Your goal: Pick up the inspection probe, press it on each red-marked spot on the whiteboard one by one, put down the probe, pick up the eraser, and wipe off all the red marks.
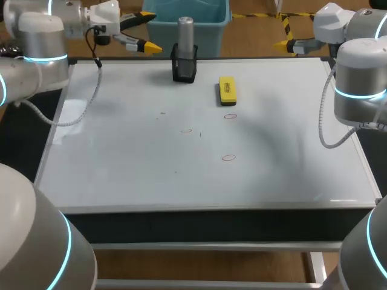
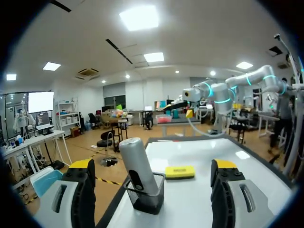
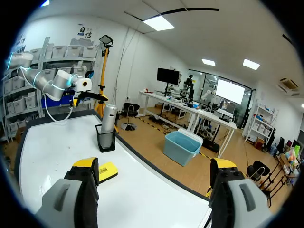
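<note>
My left arm (image 1: pixel 42 48) and right arm (image 1: pixel 360 78) are fat silver-grey cylinders with white caps, their joints ringed in glowing cyan. A white coiled cable (image 1: pixel 72 121) hangs off each, at 9 and 3 o'clock. A thin black lead (image 1: pixel 92 45) loops by the left wrist. The left tool (image 1: pixel 151 31) and right tool (image 1: pixel 282 33) have grey fingers with black inner faces and yellow tips.

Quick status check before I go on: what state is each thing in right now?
Probe: upright in its holder, not picked up.
Eraser: lying flat on the whiteboard, not held.
Red marks: three, not wiped.
Left gripper: open, empty.
Right gripper: open, empty.
</note>
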Controlling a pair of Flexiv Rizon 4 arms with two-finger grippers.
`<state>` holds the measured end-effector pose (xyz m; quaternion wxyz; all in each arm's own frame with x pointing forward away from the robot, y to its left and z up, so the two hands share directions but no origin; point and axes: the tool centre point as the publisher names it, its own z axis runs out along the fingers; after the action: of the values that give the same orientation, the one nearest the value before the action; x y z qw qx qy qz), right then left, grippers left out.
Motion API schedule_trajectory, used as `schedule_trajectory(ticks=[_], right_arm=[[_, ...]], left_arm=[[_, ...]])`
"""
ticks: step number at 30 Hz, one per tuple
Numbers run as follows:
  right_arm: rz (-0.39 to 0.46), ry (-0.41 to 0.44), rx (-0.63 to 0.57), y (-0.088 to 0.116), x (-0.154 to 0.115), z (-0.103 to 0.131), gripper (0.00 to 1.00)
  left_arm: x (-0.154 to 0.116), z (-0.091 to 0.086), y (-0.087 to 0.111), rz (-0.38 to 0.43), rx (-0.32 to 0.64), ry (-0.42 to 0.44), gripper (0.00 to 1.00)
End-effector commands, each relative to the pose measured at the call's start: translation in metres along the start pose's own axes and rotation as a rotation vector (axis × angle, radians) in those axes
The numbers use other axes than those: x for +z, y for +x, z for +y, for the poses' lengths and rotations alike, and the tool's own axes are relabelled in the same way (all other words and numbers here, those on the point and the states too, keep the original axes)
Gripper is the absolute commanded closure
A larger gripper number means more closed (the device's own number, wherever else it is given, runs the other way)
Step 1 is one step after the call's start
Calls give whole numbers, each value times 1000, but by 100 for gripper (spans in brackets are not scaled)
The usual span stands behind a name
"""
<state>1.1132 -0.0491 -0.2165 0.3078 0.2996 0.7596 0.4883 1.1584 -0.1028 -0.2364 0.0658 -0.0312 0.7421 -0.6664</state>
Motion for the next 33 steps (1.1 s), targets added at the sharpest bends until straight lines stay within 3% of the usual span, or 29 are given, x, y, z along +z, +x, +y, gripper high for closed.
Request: schedule_trajectory(ticks=[1,12,33], right_arm=[[1,2,0,-1,0,0,0],[1,2,0,-1,0,0,0],[1,2,0,-1,0,0,0]], left_arm=[[14,12,-20,168,-9,12,0],[31,36,-47,221,-57,60,0],[76,37,-52,312,-70,78,0]])
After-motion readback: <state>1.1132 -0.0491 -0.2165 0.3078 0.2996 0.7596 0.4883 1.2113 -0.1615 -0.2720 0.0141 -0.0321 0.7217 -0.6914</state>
